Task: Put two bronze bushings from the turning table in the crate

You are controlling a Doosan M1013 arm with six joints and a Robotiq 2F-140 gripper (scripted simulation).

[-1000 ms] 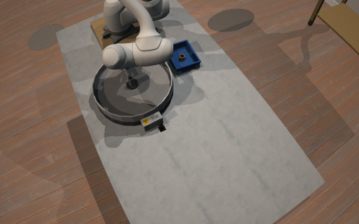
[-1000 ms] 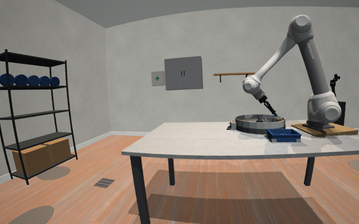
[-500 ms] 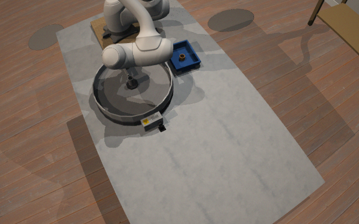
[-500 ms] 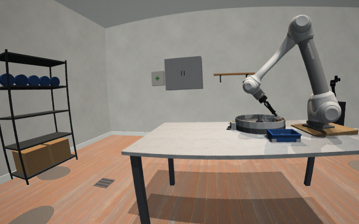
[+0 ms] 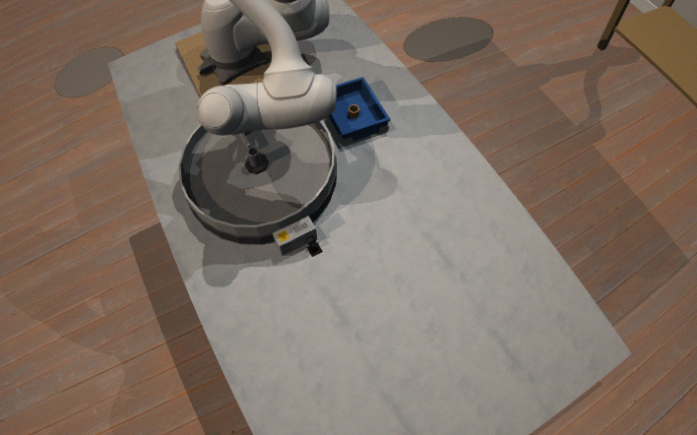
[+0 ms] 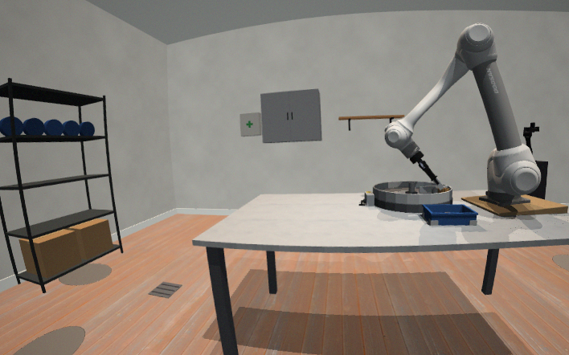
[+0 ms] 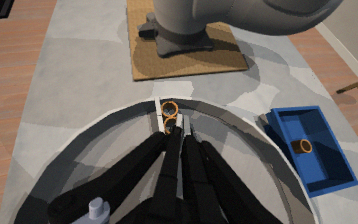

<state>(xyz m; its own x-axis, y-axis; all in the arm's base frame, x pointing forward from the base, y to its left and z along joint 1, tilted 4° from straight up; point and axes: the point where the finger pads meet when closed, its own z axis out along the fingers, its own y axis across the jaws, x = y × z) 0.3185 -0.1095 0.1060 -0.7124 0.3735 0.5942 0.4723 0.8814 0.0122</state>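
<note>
The round grey turning table (image 5: pixel 264 221) (image 6: pixel 393 191) (image 7: pixel 106 125) stands on the table in front of the arm's base. My gripper (image 7: pixel 181 121) (image 6: pixel 439 181) reaches down to its far rim, where two bronze bushings lie against a pale bar. The fingers are closed on the wall of the nearer bronze bushing (image 7: pixel 170 122). The second bronze bushing (image 7: pixel 169 106) lies just beyond it. The blue crate (image 5: pixel 378 116) (image 6: pixel 449 216) (image 7: pixel 331 182) stands right of the turning table and holds one bronze bushing (image 5: pixel 353 109) (image 7: pixel 301 146). In the top view the arm hides my gripper.
A centre post (image 5: pixel 256 160) (image 7: pixel 97 207) stands in the middle of the turning table. A grey control box (image 5: pixel 294 234) sits at its front rim. The arm's base stands on a wooden plate (image 5: pixel 189 51) (image 7: pixel 191 65) behind the turning table.
</note>
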